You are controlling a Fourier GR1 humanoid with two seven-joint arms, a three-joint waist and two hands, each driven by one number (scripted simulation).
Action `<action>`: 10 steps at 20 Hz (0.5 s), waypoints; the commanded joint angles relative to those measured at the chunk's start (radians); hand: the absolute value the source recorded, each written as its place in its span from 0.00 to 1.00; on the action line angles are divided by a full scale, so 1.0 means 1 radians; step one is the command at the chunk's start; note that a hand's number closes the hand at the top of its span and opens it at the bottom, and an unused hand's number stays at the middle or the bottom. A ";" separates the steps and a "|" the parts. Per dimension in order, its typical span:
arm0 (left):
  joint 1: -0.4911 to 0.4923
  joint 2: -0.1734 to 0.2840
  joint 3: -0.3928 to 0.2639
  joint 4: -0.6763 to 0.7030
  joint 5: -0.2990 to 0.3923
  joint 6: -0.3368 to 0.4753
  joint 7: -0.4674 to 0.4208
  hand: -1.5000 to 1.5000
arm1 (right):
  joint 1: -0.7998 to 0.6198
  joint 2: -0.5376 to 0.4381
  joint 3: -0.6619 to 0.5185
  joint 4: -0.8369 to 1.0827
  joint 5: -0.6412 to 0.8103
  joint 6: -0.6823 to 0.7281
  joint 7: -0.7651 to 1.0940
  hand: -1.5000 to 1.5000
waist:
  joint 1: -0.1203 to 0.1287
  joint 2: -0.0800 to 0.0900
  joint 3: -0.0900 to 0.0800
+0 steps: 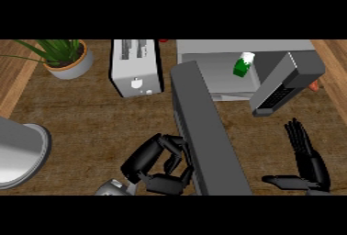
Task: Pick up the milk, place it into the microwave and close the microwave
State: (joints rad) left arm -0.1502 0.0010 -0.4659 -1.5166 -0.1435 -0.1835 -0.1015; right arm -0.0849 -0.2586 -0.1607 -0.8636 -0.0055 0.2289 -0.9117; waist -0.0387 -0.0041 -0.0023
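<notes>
Since the milk [243,65] already stands inside the microwave [224,82], only the door [207,137] is left to shut; the left hand [157,163] is curled up beside the door and holds nothing; the right hand [306,158] is flat and open, holding nothing; a hard swing could shake the box and tip the milk, or the fingers could slip off the door's edge.

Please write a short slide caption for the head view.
Milk inside the open microwave; left hand at its door.
</notes>
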 commanded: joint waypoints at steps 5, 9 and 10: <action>-0.195 -0.001 -0.204 0.412 0.033 0.275 -0.166 1.00 | 0.144 -0.060 0.046 -0.272 -0.033 0.103 0.035 0.00 | -0.020 0.007 -0.001; -0.260 -0.001 -0.222 0.532 0.144 0.393 -0.314 1.00 | 0.193 -0.097 0.032 -0.365 -0.120 0.191 0.037 0.00 | -0.028 0.011 -0.001; -0.299 -0.001 -0.250 0.557 0.191 0.419 -0.308 1.00 | 0.184 -0.075 0.049 -0.393 -0.123 0.175 0.059 0.00 | -0.036 0.013 -0.002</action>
State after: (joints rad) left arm -0.3694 0.0033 -0.6558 -1.0868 -0.0433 0.1332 -0.3393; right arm 0.0799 -0.3229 -0.1212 -1.1634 -0.0803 0.3109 -0.8546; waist -0.0606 0.0032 -0.0030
